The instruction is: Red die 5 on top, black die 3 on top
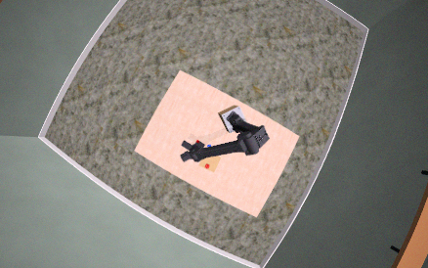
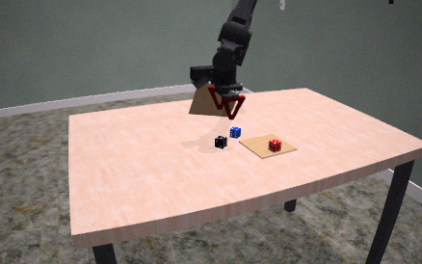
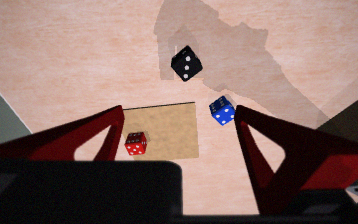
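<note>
The red die [image 1: 207, 166] [image 2: 275, 145] [image 3: 136, 143] lies flat on the tan mat [image 1: 214, 163] [image 2: 255, 146] [image 3: 170, 130]; its bright face, seemingly the top, shows 5 in the wrist view. The black die [image 2: 221, 142] [image 3: 186, 63] lies on the table, off the mat. Its broad face, seemingly the top, shows 3. The arm hides it in the top view. The blue die [image 1: 209, 146] [image 2: 235, 132] [image 3: 222, 110] lies off the mat, seemingly 4 up. The gripper [image 2: 225, 113] [image 3: 179, 106] is open and empty, above the table and clear of all dice.
The arm's base plate [image 2: 201, 103] stands behind the gripper in the exterior view. The blue die lies close to the black die and the mat's back side. The table [image 1: 171, 103] [image 2: 145, 178] [image 3: 75, 50] has an edge at the wrist view's lower left.
</note>
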Robot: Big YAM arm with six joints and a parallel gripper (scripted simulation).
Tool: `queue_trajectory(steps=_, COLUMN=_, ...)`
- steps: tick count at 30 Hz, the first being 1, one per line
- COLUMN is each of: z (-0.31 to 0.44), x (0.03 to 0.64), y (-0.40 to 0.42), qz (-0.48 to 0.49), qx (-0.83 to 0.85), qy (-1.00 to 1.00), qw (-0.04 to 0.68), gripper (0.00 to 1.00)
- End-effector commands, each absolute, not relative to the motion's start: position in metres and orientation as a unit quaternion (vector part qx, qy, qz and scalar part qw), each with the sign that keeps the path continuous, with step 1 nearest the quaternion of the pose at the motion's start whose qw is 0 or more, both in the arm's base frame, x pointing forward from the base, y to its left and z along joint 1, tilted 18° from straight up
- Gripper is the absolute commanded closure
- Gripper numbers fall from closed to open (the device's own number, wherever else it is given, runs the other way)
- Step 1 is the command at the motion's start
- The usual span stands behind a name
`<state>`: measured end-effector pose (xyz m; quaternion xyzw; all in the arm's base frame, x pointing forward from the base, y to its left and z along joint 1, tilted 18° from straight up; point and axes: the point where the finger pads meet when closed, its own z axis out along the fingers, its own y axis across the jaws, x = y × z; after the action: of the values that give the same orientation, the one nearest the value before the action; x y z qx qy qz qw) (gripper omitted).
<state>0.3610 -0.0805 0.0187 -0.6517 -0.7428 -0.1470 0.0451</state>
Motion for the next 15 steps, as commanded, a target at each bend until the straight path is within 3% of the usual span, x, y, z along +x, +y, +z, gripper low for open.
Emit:
queue_trajectory(steps=1, z=0.016, x=0.363, y=-0.089, qz=-0.154, qx=-0.578, qy=-0.801, qw=0.025, gripper=0.00)
queue_trajectory(steps=15, z=0.011, x=0.361, y=-0.090, qz=-0.156, qx=-0.391, qy=-0.907, qw=-0.008, gripper=0.00)
